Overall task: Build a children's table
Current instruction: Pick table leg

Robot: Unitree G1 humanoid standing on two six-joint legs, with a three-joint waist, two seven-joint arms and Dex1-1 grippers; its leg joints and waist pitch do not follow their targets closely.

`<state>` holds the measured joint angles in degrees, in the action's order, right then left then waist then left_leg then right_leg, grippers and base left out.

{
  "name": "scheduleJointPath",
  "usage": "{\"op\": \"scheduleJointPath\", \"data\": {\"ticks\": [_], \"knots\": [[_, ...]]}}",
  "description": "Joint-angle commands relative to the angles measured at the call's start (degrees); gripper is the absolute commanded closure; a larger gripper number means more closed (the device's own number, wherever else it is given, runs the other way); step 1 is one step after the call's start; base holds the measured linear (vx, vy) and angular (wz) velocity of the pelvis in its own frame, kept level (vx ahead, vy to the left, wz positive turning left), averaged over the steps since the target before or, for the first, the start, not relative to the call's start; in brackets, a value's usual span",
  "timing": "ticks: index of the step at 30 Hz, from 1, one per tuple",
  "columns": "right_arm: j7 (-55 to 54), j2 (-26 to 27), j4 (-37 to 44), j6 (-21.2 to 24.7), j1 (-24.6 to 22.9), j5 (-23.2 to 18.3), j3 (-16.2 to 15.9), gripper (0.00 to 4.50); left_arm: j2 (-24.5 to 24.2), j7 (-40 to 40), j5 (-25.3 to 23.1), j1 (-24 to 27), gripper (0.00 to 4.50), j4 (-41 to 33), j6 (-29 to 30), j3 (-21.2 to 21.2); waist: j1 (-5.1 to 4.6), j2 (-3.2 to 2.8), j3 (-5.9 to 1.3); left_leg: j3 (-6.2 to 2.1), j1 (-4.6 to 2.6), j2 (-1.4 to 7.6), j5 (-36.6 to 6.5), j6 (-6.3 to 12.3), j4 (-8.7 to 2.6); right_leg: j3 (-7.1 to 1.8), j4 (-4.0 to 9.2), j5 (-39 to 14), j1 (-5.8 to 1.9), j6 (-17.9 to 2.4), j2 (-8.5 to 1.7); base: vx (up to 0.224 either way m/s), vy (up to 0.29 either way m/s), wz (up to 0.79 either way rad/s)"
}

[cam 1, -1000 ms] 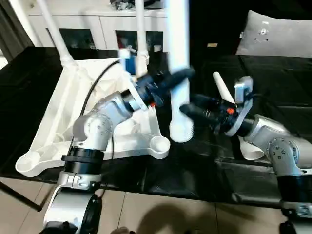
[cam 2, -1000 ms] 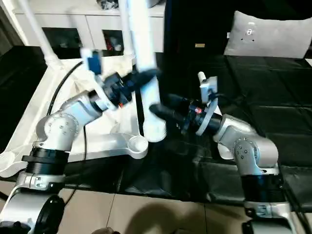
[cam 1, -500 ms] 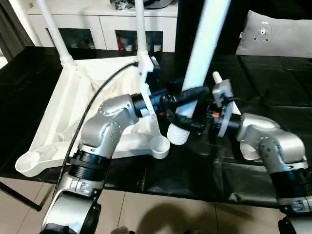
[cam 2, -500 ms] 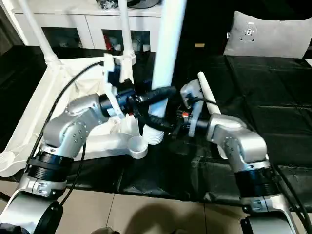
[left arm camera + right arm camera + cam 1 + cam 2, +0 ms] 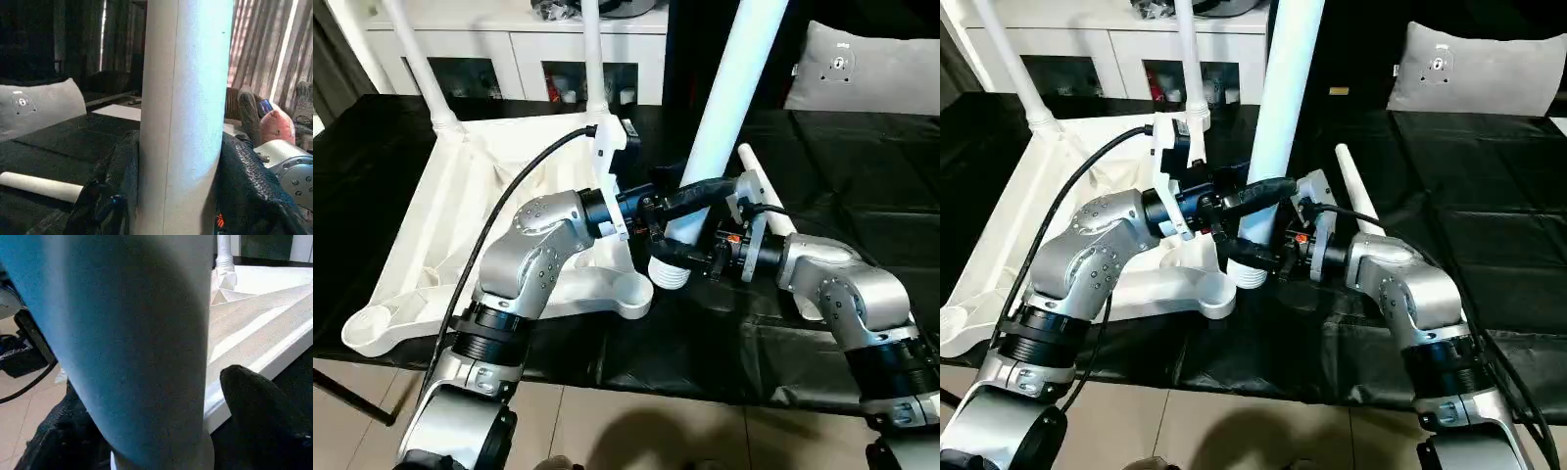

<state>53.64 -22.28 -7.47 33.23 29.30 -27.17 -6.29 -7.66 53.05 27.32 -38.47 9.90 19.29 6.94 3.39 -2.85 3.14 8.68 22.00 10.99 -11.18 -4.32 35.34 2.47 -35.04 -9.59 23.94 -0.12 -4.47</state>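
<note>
**Head views: both grippers on one table leg above the black cloth**

Head views show the table top (image 5: 450,225) lying upside down on the black cloth (image 5: 862,166), its ribbed underside facing up. Two legs (image 5: 419,61) already stand in the far corner sockets, while the near corner socket (image 5: 631,291) is bare. A third leg (image 5: 729,108) is held tilted, thick end down, just beside that near socket and not in it. The left gripper (image 5: 690,196) is clamped on this leg, one black finger crossing its front. The right gripper (image 5: 1252,257) reaches in lower, at the leg's ribbed bottom end, with a finger on either side; whether it presses the leg or merely brackets it I cannot tell. A fourth leg (image 5: 773,217) lies flat on the cloth behind the right forearm. A white cabinet (image 5: 519,49) with glass doors stands at the back, and a grey cushion (image 5: 871,69) rests at the far right.

Left wrist view shows the held leg (image 5: 183,117) upright between the left gripper's textured black fingers (image 5: 249,191), which lie against both its sides. The loose leg (image 5: 39,186) lies on the cloth beyond.

Right wrist view shows the leg (image 5: 132,347) close up between two black fingers (image 5: 264,411), with the ribbed table top (image 5: 264,318) behind; contact is probably close but unclear.
</note>
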Motion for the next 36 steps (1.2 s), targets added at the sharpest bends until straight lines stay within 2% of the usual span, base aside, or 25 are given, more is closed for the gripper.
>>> {"op": "scheduleJointPath", "data": {"ticks": [1, 8, 12, 14, 20, 36], "knots": [[-0.27, -0.04, -0.34, -0.39, 0.44, 0.34, 0.25, 1.22, -0.17, 0.75, -0.12, 0.0, 2.65, -0.73, -0.54, 0.43, 0.12, 1.53, -4.34, 0.74, -0.21, 0.81, -4.62, 3.63, -3.8, -1.51, 3.75, -10.97, -3.93, -12.24, -2.31, 0.0, 0.0, 0.0], [0.41, 0.09, -0.05, -0.54, 0.35, 0.14, 0.5, 1.89, -0.21, 0.97, -0.78, 0.32, 2.65, -0.62, -1.02, 0.61, 0.13, 1.49, -4.38, 0.75, -0.16, 0.79, -4.19, 3.81, -3.74, -1.5, 3.71, -10.56, -3.96, -12.27, -2.3, 0.0, 0.0, 0.0], [1.14, -0.11, 1.04, -0.96, -0.26, 0.26, 0.11, 2.03, 0.0, 0.3, -1.32, 0.16, 2.65, -0.03, -1.67, 0.42, 0.14, 1.48, -4.41, 0.73, -0.18, 0.81, -4.41, 3.78, -3.74, -1.49, 3.71, -10.64, -4.01, -12.2, -2.31, 0.0, 0.0, 0.0], [1.41, 0.22, 1.53, 0.28, -0.52, -0.89, 0.52, 1.69, 0.12, -0.02, -1.51, -0.09, 2.65, 0.48, -2.04, 0.22, 0.13, 1.46, -4.41, 0.74, -0.2, 0.78, -4.48, 3.76, -3.74, -1.5, 3.72, -10.58, -4.0, -12.41, -2.3, 0.0, 0.0, 0.0], [1.58, 0.22, 2.42, 0.92, -0.54, -2.18, 1.96, 1.18, 0.34, -0.91, -2.46, -0.51, 2.65, 1.55, -2.88, -0.19, 0.16, 1.4, -4.45, 0.73, -0.23, 0.79, -4.62, 3.8, -3.72, -1.5, 3.69, -10.24, -4.01, -12.49, -2.29, 0.0, 0.0, 0.0], [2.48, 0.15, 3.36, 1.39, -0.89, -3.27, 2.43, 1.16, 0.29, -1.12, -2.65, -0.7, 2.65, 2.06, -3.36, -0.31, 0.22, 1.37, -4.47, 0.7, -0.19, 0.77, -4.38, 3.72, -3.71, -1.47, 3.7, -10.33, -4.05, -12.48, -2.34, 0.0, 0.0, 0.0]]}}
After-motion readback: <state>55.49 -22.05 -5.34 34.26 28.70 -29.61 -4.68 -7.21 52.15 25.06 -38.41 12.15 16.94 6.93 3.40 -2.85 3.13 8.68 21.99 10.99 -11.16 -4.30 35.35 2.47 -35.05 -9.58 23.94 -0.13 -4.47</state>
